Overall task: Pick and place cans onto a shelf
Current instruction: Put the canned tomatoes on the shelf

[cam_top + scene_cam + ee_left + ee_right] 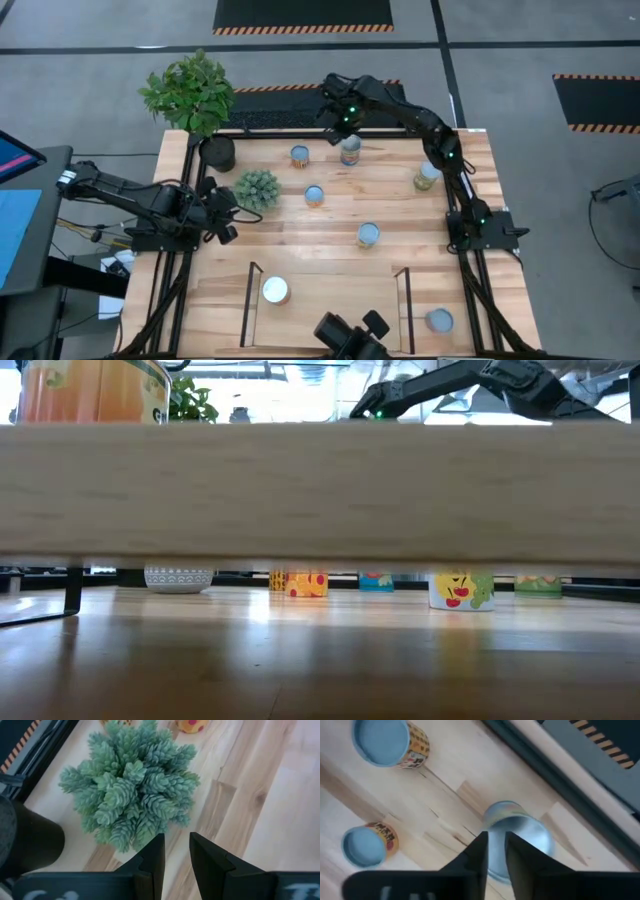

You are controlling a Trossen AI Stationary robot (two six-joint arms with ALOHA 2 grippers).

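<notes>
Several cans stand on the table: one at the back (300,155), one beside it (350,150), one mid-table (314,195), one nearer the front (368,235) and one by the right edge (427,175). A white-topped can (275,290) stands on the shelf (330,290). My right gripper (345,125) hovers over the back can (520,832), its fingers narrowly apart (496,836) and above the can's top, gripping nothing. My left gripper (176,837) waits at the left, slightly open and empty, facing a succulent (135,785).
A black plant pot (216,152) with a leafy plant stands at the back left, the succulent (258,188) in front of it. Another can (438,320) sits outside the shelf's right bracket (400,300). In the low view the shelf board (320,490) hides most of the table.
</notes>
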